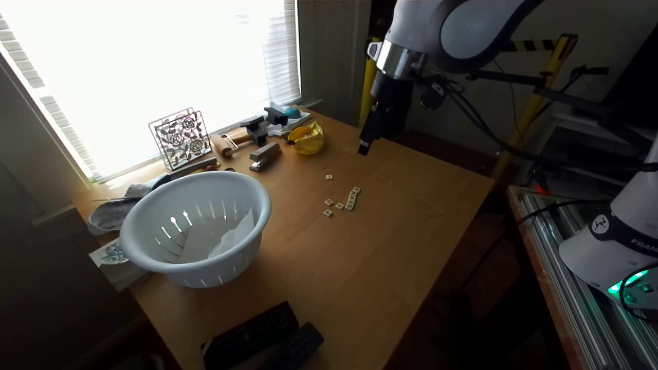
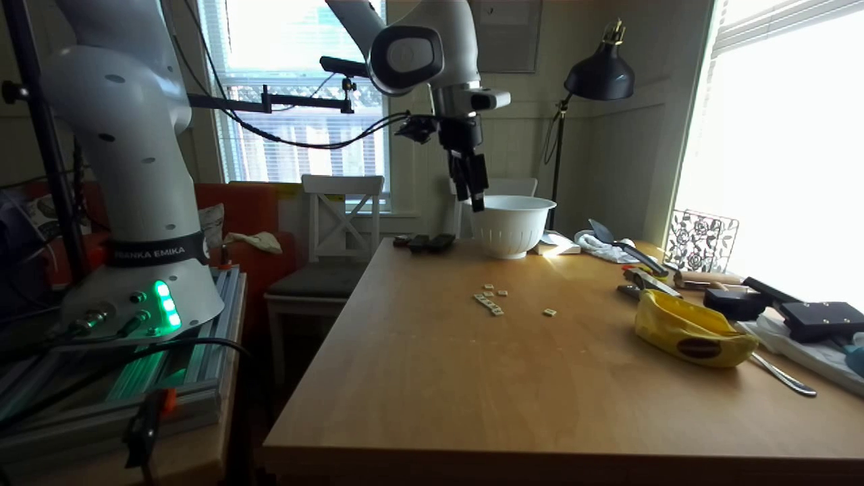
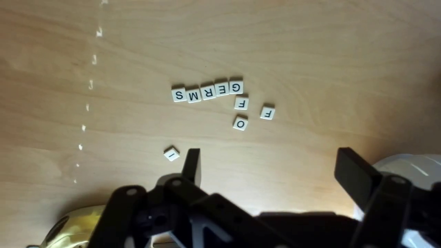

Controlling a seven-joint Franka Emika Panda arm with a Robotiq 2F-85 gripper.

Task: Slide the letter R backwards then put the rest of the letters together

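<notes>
The letter R tile (image 3: 208, 92) lies in a slightly uneven row with S (image 3: 179, 94), M (image 3: 193, 95), E (image 3: 222, 89) and G (image 3: 236, 87) in the wrist view. An F tile (image 3: 241, 103) lies close beside G. An O tile (image 3: 240, 123), another F tile (image 3: 267, 113) and an I tile (image 3: 171, 154) lie apart. The row also shows in both exterior views (image 1: 353, 198) (image 2: 488, 304). My gripper (image 3: 269, 153) is open, with nothing between its fingers. It hangs above the table, clear of the tiles, in both exterior views (image 1: 363, 146) (image 2: 478, 201).
A white colander (image 1: 195, 226) stands on the table (image 1: 390, 246). A yellow banana-shaped pouch (image 2: 695, 331), a stapler (image 1: 265, 155), a metal rack (image 1: 181, 139) and black tools (image 2: 820, 320) lie along the window side. Dark remotes (image 1: 257, 334) lie near a table edge.
</notes>
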